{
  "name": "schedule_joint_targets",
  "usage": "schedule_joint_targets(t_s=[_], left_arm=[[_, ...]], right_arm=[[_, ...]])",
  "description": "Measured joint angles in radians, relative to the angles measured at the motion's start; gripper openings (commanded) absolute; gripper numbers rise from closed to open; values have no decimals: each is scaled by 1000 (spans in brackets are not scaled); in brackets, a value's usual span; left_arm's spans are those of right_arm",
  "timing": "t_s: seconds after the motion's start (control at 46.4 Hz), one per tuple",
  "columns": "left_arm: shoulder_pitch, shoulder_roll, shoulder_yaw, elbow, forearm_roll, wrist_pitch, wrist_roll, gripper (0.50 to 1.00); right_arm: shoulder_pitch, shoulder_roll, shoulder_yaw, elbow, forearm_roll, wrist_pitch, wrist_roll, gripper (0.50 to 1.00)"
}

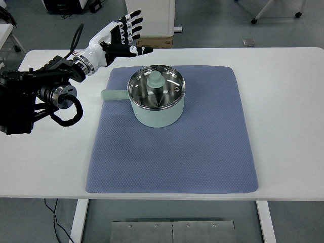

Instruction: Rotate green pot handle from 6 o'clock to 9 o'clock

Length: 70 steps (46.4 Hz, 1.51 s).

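Observation:
A pale green pot [157, 112] with a glass lid and green knob [155, 78] stands on the upper middle of the blue mat [172, 152]. Its handle [114, 95] sticks out to the picture's left, past the mat's left edge. My left hand [124, 35] hovers up and to the left of the pot, above the table's far edge, fingers spread and holding nothing. It does not touch the pot or handle. The right arm does not show.
The white table [283, 111] carries the mat. My left arm's black body and cables [35, 98] lie over the table's left side. A cardboard box [157, 41] and a white cabinet stand on the floor beyond the far edge.

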Motion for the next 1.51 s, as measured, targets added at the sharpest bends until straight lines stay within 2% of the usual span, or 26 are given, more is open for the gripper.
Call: schedule_joint_targets(t_s=[0.194, 0.733, 1.186, 1.509], left_arm=[[54, 33, -104, 0, -8, 52, 1, 1000], [192, 59, -210, 28, -10, 96, 1, 1000], [339, 48, -353, 124, -9, 97, 0, 1000], [384, 23, -457, 131, 2, 87, 1, 1000]], right_arm=[[0, 0, 0, 0, 0, 0, 0, 1000], [0, 0, 0, 0, 0, 0, 0, 1000], [0, 0, 0, 0, 0, 0, 0, 1000], [0, 0, 0, 0, 0, 0, 0, 1000]])
